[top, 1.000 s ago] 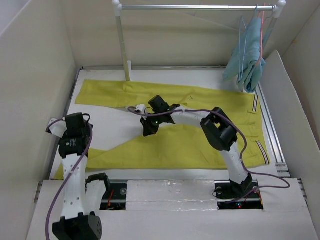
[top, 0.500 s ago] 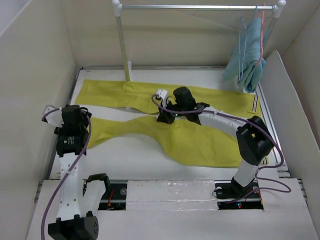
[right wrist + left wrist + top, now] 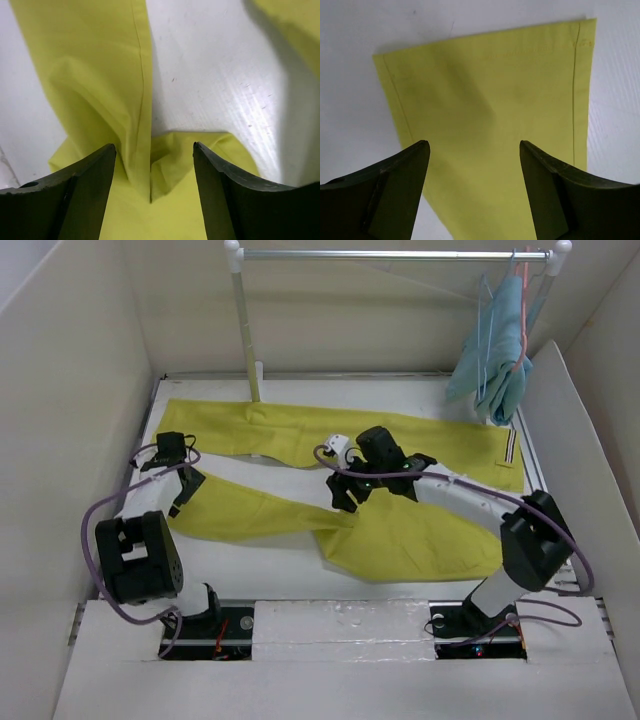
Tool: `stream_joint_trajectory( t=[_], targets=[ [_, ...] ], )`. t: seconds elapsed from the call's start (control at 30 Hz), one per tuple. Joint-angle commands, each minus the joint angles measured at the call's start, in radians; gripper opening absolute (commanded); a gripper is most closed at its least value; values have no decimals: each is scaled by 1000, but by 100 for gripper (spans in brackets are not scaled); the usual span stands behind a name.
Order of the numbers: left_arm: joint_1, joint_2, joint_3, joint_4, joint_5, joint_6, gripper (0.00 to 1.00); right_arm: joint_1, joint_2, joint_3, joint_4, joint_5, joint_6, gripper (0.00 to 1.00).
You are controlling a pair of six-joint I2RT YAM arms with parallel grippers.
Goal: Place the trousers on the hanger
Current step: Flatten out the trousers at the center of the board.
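Observation:
The mustard yellow-green trousers (image 3: 420,535) lie flat on the white table (image 3: 260,565), with the striped waistband (image 3: 511,446) at the right. One leg runs along the back; the other bends leftward across the middle. My left gripper (image 3: 184,496) hovers open over that leg's cuff end (image 3: 490,100), its jaws (image 3: 474,147) apart and holding nothing. My right gripper (image 3: 343,498) stands open above a bunched fold (image 3: 145,165) in the same leg, its fingers (image 3: 152,147) either side of the crease. The pale-blue wire hanger (image 3: 483,320) hangs on the rail at the back right.
A clothes rail (image 3: 390,255) on a white post (image 3: 245,330) spans the back. A light-blue cloth (image 3: 497,355) on a pink hanger hangs at its right end. White walls close in the table on the left, back and right.
The right gripper drew the near trouser leg back and rightward, then opened and let it go. The left arm swung forward to the leg's cuff end and opened a little wider.

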Motion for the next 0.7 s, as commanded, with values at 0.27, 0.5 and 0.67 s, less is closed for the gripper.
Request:
stream_joint_trajectory(
  t=[0.27, 0.5, 0.67],
  targets=[
    [16, 310, 172, 76, -1, 75, 65, -11, -244, -13, -59, 60, 29, 69],
    [253, 295, 128, 79, 26, 12, 60, -111, -365, -62, -96, 81, 50, 68],
    [404, 264, 114, 162, 173, 10, 60, -184, -453, -115, -137, 94, 61, 68]
  ],
)
